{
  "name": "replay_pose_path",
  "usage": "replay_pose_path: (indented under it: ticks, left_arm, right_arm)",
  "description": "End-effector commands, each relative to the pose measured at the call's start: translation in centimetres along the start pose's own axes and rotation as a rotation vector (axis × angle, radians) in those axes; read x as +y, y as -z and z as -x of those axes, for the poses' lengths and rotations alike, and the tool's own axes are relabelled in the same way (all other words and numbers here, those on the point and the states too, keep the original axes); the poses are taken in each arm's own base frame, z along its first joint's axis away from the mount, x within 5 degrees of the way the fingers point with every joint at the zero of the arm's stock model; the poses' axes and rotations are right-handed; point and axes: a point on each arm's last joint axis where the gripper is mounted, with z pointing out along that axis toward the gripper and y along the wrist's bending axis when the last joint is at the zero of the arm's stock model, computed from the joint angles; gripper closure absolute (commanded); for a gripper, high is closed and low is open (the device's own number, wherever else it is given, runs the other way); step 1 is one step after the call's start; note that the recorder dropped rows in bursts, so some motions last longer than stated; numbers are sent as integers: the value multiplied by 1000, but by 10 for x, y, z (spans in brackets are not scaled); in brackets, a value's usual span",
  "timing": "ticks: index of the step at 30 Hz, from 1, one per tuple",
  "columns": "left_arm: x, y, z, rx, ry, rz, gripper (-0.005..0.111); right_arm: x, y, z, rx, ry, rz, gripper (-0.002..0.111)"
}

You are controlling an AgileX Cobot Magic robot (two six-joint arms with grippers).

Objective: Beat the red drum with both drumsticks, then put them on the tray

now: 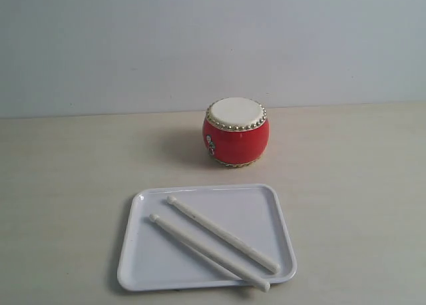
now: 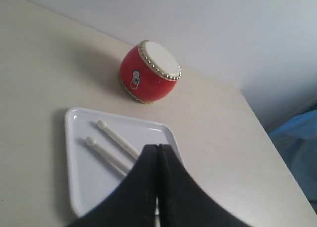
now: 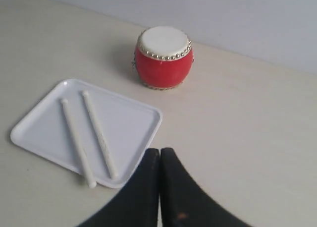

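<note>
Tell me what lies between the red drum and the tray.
Nothing: only bare table between red drum and tray, shown in the exterior view.

The left gripper [image 2: 157, 150] is empty, its two black jaws pressed flat together and meeting in a thin straight seam at the tips. The right gripper [image 3: 159, 153] is also empty, its black jaws closed tip to tip.

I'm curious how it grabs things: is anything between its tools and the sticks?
Nothing visible. Both sticks lie uncovered on the tray; the drum stands beyond it, apart. Left tool and right tool are shut.
</note>
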Motion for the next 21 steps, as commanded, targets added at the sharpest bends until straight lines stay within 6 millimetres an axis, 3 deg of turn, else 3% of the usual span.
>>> replay_pose_path:
  ticks: [1, 8, 21]
  left_arm:
    - [-10, 31, -17, -7, -5, 61, 107]
    - [-27, 84, -29, -164, -105, 176, 107]
    - [-22, 84, -21, -266, -144, 207, 107]
  right_arm:
    - [-7, 21, -19, -156, 7, -25, 108]
    - [-6, 19, -39, -245, 15, -11, 108]
    - [-4, 13, -42, -278, 22, 2, 108]
